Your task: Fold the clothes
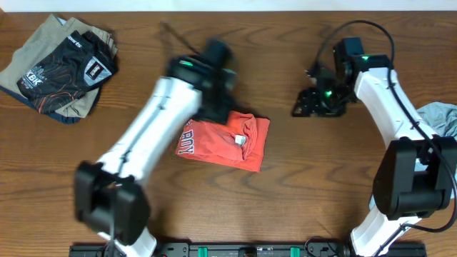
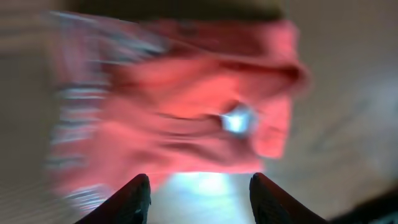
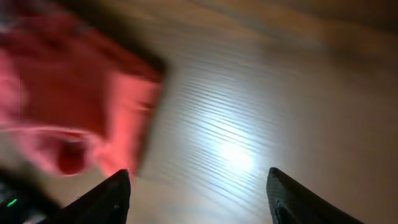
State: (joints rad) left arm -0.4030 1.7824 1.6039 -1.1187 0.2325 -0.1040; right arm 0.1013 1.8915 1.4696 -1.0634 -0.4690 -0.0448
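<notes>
The coral-red T-shirt [image 1: 225, 143] lies folded into a small rectangle at the table's middle, grey-white lettering at its left end. It shows blurred in the left wrist view [image 2: 186, 99] and at the left of the right wrist view [image 3: 68, 106]. My left gripper [image 1: 218, 96] hovers over the shirt's upper left edge, open and empty [image 2: 199, 196]. My right gripper [image 1: 303, 106] is to the right of the shirt, apart from it, open and empty [image 3: 199, 193]. A pale blue-grey garment [image 1: 439, 118] lies at the right edge, partly behind the right arm.
A pile of folded dark and khaki clothes [image 1: 61, 68] lies at the far left corner. Bare wooden table [image 1: 321, 178] surrounds the shirt. The arm bases stand at the front edge.
</notes>
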